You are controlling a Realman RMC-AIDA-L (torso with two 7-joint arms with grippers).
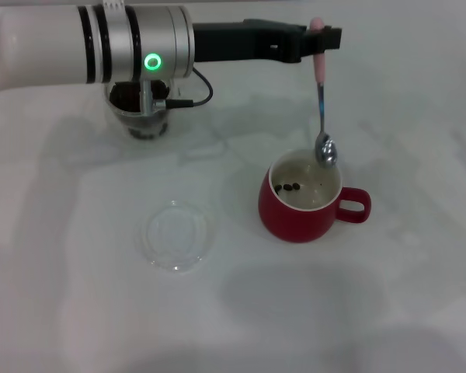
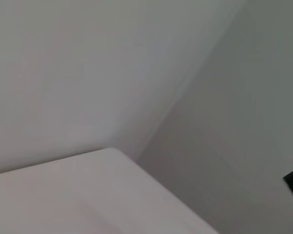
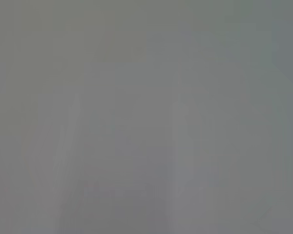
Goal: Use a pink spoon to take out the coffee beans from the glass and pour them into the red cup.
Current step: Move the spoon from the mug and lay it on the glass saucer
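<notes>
- Now, left gripper (image 1: 320, 36) clenched on pink spoon (image 1: 321, 97) handle top; spoon hangs near upright, bowl just over red cup (image 1: 301, 211) rim.
- A few coffee beans (image 1: 287, 187) in cup; more in glass (image 1: 144, 113), far left under arm.
- Clear saucer (image 1: 175, 235) near cup.
- Right gripper not seen.

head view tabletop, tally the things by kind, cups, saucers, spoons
Cups: 2, the glossy red mug and the clear glass cup holding dark coffee beans.
Saucers: 1, the flat clear round saucer.
Spoons: 1, the pink-handled metal spoon, held by the left gripper.
Total: 4.
</notes>
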